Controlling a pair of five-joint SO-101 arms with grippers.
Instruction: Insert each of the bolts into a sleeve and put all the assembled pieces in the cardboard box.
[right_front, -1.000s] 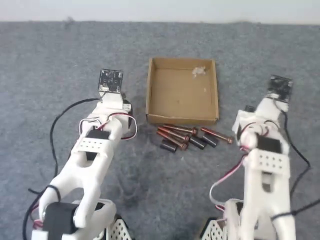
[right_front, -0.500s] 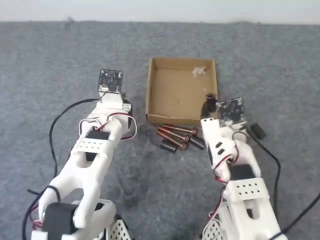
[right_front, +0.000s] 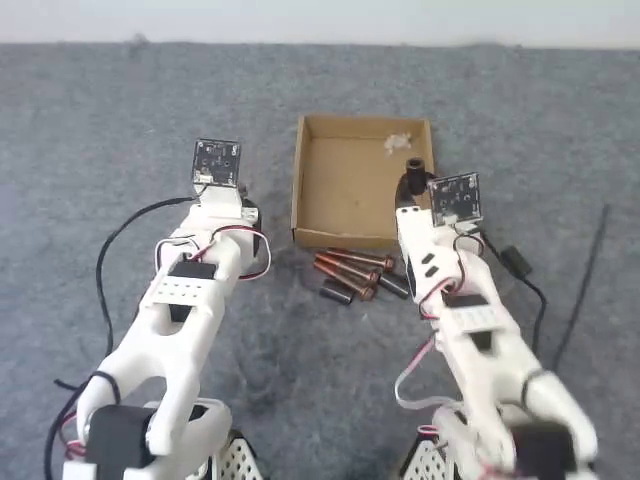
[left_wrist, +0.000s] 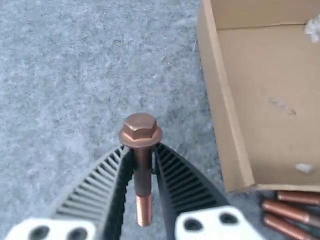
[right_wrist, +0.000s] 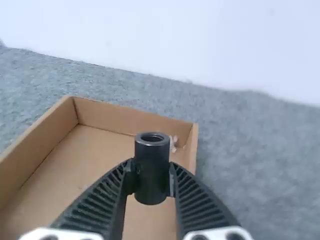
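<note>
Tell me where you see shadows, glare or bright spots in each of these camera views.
High view: soft, even light, with a faint patch of shadow on the carpet. Left wrist view: a mild sheen on the head of the bolt held in the jaws, no harsh glare. Right wrist view: a bright wall behind, and the bore of the sleeve sits in shadow.

The high camera sits above and behind both arms, looking down across the grey table (right_front: 120, 130), with the cardboard box (right_front: 297, 180) at 12 o'clock from the middle and the loose bolts (right_front: 345, 268) at its 6 o'clock. The left wrist camera looks steeply down from close by, past the bolt (left_wrist: 142, 137) in the left gripper (left_wrist: 142, 150) (box wall and loose bolts fall in both views). The right wrist camera looks nearly level past the sleeve (right_wrist: 151, 150) in the right gripper (right_wrist: 151, 172), over the same box toward a pale wall (right_wrist: 200, 40).
</note>
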